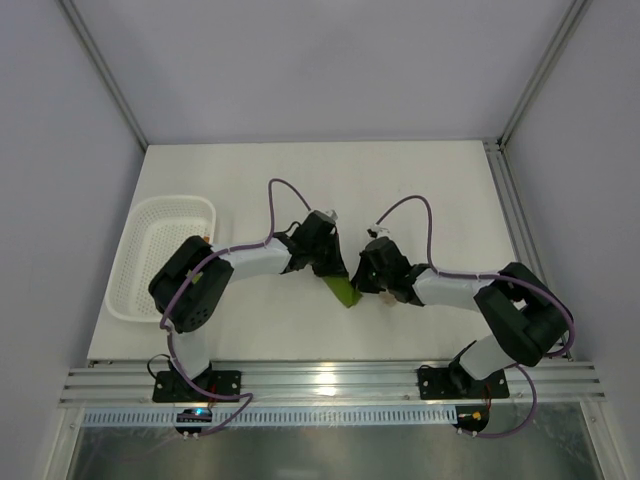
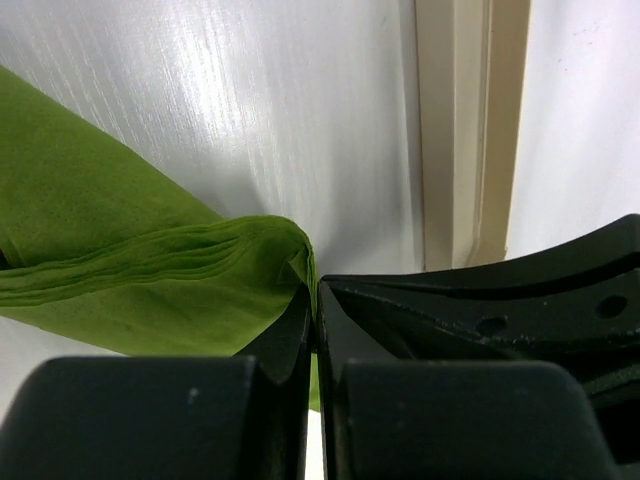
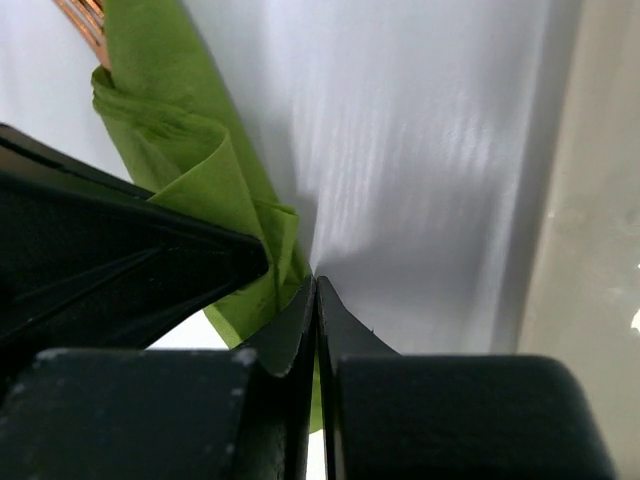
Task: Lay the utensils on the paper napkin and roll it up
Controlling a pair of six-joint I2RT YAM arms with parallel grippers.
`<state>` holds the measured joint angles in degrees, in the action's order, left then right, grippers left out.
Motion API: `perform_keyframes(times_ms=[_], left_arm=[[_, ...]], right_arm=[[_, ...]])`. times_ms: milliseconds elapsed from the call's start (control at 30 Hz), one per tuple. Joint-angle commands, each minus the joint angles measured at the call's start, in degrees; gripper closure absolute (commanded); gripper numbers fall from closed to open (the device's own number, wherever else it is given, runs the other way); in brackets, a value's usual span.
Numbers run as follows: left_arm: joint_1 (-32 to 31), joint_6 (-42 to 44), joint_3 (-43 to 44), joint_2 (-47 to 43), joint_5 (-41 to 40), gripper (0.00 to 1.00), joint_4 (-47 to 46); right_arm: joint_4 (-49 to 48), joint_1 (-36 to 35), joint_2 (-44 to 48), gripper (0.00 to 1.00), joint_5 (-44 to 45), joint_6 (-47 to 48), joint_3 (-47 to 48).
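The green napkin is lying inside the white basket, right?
Not quite. The top view shows the green napkin lying on the table near its middle, not inside the white basket, which sits apart at the left edge.

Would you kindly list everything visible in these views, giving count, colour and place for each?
paper napkin: one, olive green, rolled, mid-table between the two grippers
utensils: copper-brown tips poking from one end of the roll; count cannot be told
basket: one, white mesh, at the table's left edge
table: one, white, under everything
rail: one, silver, along the near edge
cables: purple, looping along both arms
left arm: one, black and white, reaching in from the left
right arm: one, black and white, reaching in from the right
left gripper: one, black, shut on the napkin's folded edge
right gripper: one, black, shut on the napkin's edge
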<state>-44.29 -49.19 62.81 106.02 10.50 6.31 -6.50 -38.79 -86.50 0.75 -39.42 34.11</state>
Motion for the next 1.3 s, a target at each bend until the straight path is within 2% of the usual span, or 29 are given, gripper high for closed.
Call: perform_keyframes(times_ms=[0,500,733,1000,1267], left_arm=[[-0.36,1.81,1.00,-1.51,-0.48,1.00,0.72],[-0.36,2.78,1.70,-0.64,-0.57,1.00,2.22],[-0.36,3.31,2.50,0.15,-0.22,1.00,2.92],[-0.36,3.57,3.11,0.59,-0.31,1.00,3.45],[-0.36,3.49,3.46,1.30,-0.13,1.00,3.45]], right_arm=[[-3.25,-1.90,1.16,0.96,-3.04,-1.45,-0.88],[-5.28,-3.49,3.00,0.96,-4.01,-2.77,-2.73],[-1.42,-3.49,8.36,0.96,-1.90,-1.63,-3.96],[-1.14,-3.84,16.44,0.96,-5.58,-1.01,-5.98],[-5.45,-3.84,11.36,0.96,-8.75,-1.01,-5.02]])
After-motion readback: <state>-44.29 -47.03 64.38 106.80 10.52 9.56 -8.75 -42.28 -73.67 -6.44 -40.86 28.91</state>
